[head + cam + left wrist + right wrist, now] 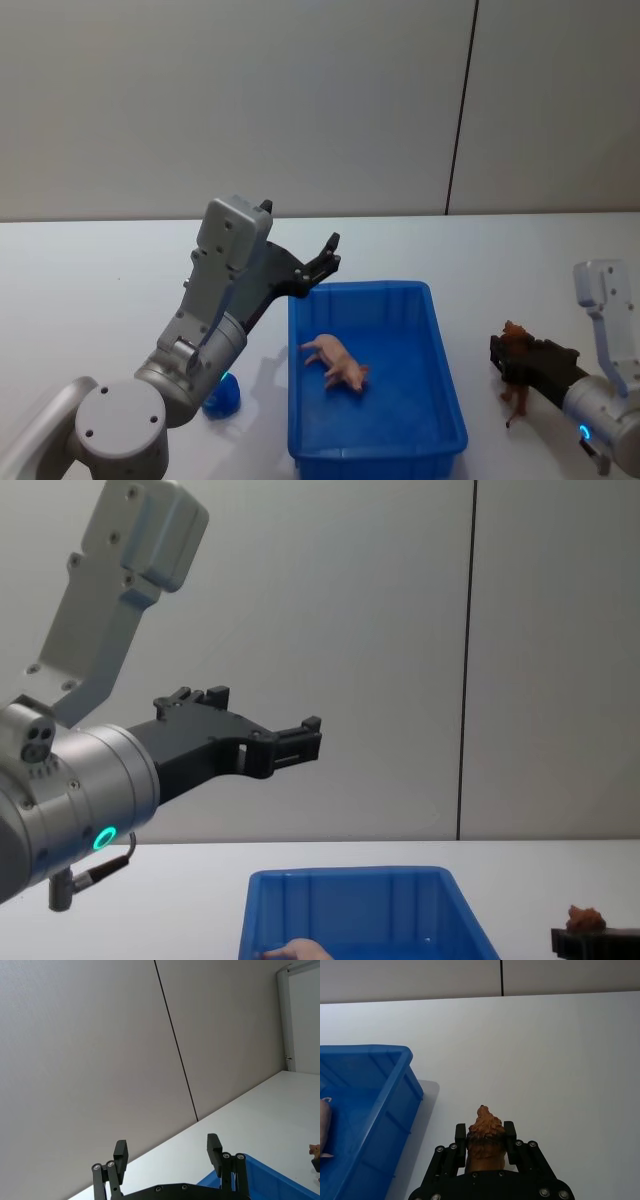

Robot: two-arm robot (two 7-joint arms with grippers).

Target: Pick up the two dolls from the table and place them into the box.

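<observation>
Holding the lumpy reddish-brown doll (483, 1122) between its narrowed black fingers, the right end effector (485, 1135) sits low over the flat white counter (100, 280), just to the right of the bright blue plastic rectangular box (380, 455) and apart from its rim; whether the doll's feet are clear of the counter I cannot tell. The pale peach-pink doll (338, 362) lies on its side on the box floor, so that half of the task looks done and the step in hand is carrying the second doll over. The left end effector (167, 1146) hangs spread wide and empty, high above the box's far left corner. Next, the right arm likely needs to lift, move leftward over the rim, and release above bare floor beside the pink doll
</observation>
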